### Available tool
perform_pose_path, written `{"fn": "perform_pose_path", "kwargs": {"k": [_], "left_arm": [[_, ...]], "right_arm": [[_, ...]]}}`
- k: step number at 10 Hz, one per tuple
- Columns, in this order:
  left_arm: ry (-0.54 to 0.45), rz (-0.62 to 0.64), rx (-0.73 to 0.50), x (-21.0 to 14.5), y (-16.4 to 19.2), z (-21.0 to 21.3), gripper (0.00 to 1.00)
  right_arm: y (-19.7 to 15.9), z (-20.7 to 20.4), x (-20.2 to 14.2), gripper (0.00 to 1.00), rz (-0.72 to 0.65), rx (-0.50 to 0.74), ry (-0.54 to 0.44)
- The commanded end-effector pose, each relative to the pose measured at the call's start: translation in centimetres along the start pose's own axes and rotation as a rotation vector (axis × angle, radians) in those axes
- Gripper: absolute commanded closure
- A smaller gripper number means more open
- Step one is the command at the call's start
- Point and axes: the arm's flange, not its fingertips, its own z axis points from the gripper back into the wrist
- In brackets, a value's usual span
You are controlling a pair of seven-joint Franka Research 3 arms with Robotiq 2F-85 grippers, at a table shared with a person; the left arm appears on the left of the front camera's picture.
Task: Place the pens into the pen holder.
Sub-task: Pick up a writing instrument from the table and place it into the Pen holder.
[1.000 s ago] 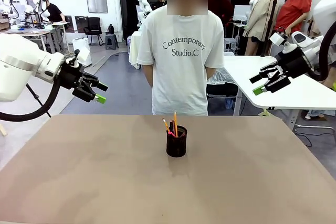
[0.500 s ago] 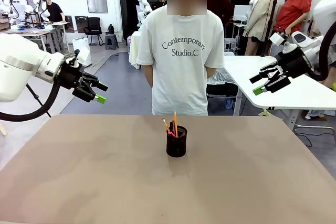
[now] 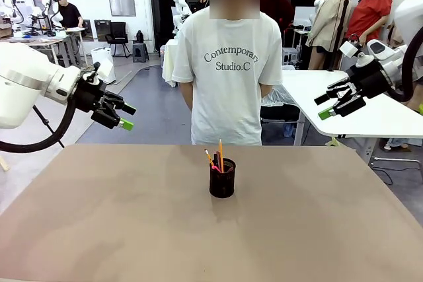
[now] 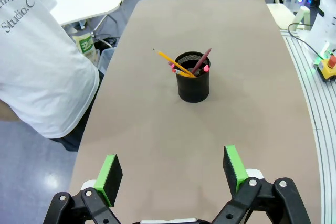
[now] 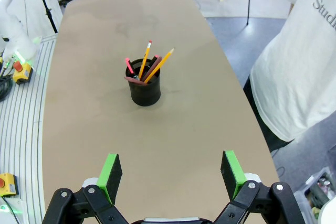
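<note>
The black mesh pen holder (image 3: 222,177) stands upright in the middle of the brown table (image 3: 99,229). The pens (image 3: 217,156) stick out of its top: a yellow-orange pencil (image 4: 170,62), a reddish-brown pencil (image 4: 201,60) and pink-red ends beside them. In the right wrist view the pen holder (image 5: 145,91) shows the same pens (image 5: 151,66) leaning inside it. My left gripper (image 3: 123,116) hangs open and empty above the table's far left. My right gripper (image 3: 325,105) hangs open and empty high at the right. Both are well away from the holder.
A person in a white T-shirt (image 3: 228,70) stands at the far edge of the table, hands behind the back. A white table (image 3: 357,107) stands behind at the right. An emergency stop button (image 4: 331,64) sits off the table's side.
</note>
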Motion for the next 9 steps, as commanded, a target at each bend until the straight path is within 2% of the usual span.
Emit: {"fn": "perform_pose_path", "kwargs": {"k": [1,9], "left_arm": [[0.0,0.001,0.001,0.03,0.11,0.05,0.0],[0.0,0.001,0.001,0.03,0.11,0.05,0.0]], "right_arm": [[0.25,0.08,0.13,0.0,0.001,-0.006,0.001],[0.25,0.08,0.13,0.0,0.001,-0.006,0.001]]}}
